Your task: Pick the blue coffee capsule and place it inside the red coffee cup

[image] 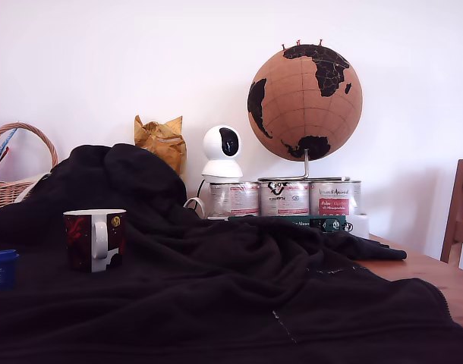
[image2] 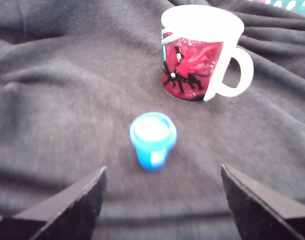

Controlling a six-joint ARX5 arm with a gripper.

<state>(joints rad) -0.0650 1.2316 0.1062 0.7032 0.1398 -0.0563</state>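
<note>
Black fleece blanket [image2: 57, 100] covers most of the counter [image: 433, 277]; gripper [image2: 163, 169] spread wide, holding nothing; blue coffee capsule [image2: 153, 140] stands upright on the fleece just ahead of the fingertips, roughly centred between them, wider rim up, long axis vertical; a straight advance should bracket it, I judge; red coffee cup [image2: 197, 60] further ahead, beyond the capsule and apart from it, handle turned away from it. Wrist view soft with blur; exterior view cuts the capsule at its left edge and shows no arm.
</note>
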